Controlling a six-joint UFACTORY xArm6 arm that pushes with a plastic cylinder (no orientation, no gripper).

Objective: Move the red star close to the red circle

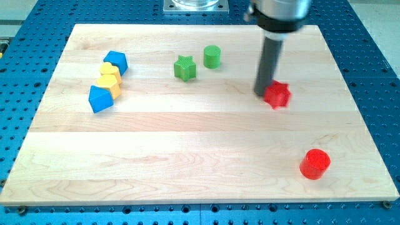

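Observation:
The red star (277,95) lies on the wooden board (187,156) at the view's upper right. The red circle (314,164), a short cylinder, stands at the view's lower right, well below and slightly right of the star. My tip (262,92) is down at the board, touching the star's left edge. The dark rod rises from there toward the view's top.
A green star (184,67) and a green cylinder (212,56) sit at the upper middle. At the left is a cluster: a blue block (115,61), two yellow blocks (109,79), and a second blue block (100,99). A blue perforated table (381,75) surrounds the board.

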